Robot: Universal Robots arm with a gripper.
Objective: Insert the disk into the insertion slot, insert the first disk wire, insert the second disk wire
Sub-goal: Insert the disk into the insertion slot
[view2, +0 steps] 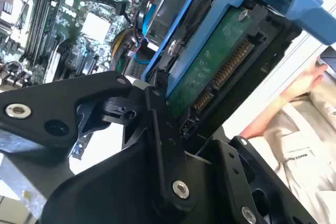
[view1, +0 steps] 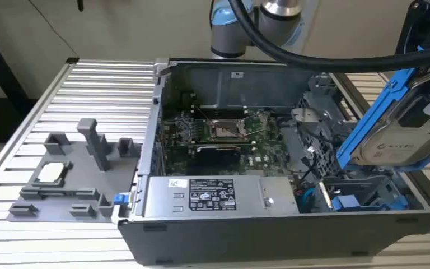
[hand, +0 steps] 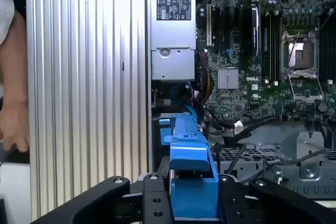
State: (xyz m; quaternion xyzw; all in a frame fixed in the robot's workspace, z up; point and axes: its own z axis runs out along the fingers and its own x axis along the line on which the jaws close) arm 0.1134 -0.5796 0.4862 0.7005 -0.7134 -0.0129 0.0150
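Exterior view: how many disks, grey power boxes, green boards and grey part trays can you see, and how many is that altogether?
Disk: 1
Power-supply box: 1
Green motherboard: 1
Grey parts tray: 1
Total: 4

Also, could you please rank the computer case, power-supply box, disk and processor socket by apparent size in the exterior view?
1. computer case
2. power-supply box and disk: alike, unranked; the raised disk runs off the picture's edge
3. processor socket
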